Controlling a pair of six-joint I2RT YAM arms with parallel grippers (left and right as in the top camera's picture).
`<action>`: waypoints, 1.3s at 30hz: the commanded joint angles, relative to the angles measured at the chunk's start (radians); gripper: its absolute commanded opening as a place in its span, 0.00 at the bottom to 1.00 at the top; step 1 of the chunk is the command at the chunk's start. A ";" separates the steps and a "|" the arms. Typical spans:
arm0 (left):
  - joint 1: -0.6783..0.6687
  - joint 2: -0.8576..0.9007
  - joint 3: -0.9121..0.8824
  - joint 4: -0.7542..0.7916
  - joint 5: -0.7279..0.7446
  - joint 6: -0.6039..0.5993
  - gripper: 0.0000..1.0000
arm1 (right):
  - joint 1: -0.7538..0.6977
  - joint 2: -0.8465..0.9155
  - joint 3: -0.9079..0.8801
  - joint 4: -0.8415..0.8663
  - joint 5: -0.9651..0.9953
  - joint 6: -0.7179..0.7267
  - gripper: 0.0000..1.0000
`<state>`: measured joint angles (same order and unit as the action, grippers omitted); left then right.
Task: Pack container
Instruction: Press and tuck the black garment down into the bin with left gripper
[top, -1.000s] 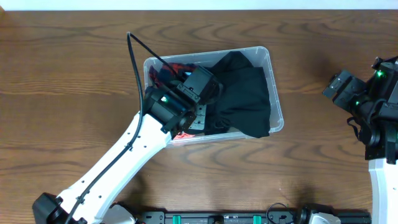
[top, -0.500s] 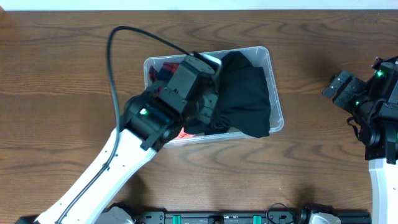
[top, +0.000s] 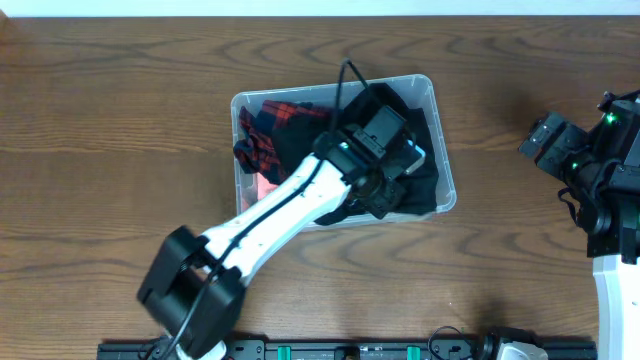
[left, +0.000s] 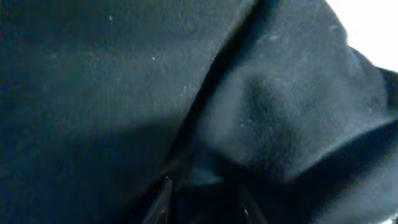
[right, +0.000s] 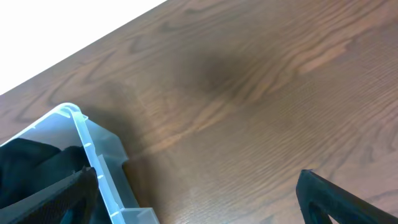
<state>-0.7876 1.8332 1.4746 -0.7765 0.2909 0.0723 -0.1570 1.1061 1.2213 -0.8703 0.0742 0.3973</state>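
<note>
The left end effector (left: 205, 200) is sunk in black cloth (top: 415, 140) in the container (top: 243, 105) — its grip cannot be told. The right end effector (right: 199, 199) is spread wide.

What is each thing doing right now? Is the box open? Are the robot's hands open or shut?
container: upright, no lid, holding clothes.
black cloth: crumpled, inside the container.
red plaid cloth: bunched up, inside the container.
left gripper: down in the black cloth; open or shut unclear.
right gripper: open, empty, outside the container.

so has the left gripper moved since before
Yes: left gripper moved right, from the left half of the clear plastic rectangular bin to its right, over black cloth.
</note>
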 joint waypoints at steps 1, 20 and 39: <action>-0.001 0.058 -0.003 0.045 0.029 -0.016 0.36 | -0.006 0.000 0.002 0.002 -0.003 -0.010 0.99; 0.084 -0.368 0.031 -0.059 -0.350 -0.113 0.58 | -0.006 0.000 0.002 0.002 -0.003 -0.010 0.99; 0.308 0.108 -0.113 -0.068 -0.100 -0.127 0.52 | -0.006 0.000 0.002 0.002 -0.003 -0.010 0.99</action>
<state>-0.4538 1.8153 1.4120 -0.8444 0.1410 -0.0452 -0.1570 1.1061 1.2213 -0.8700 0.0742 0.3973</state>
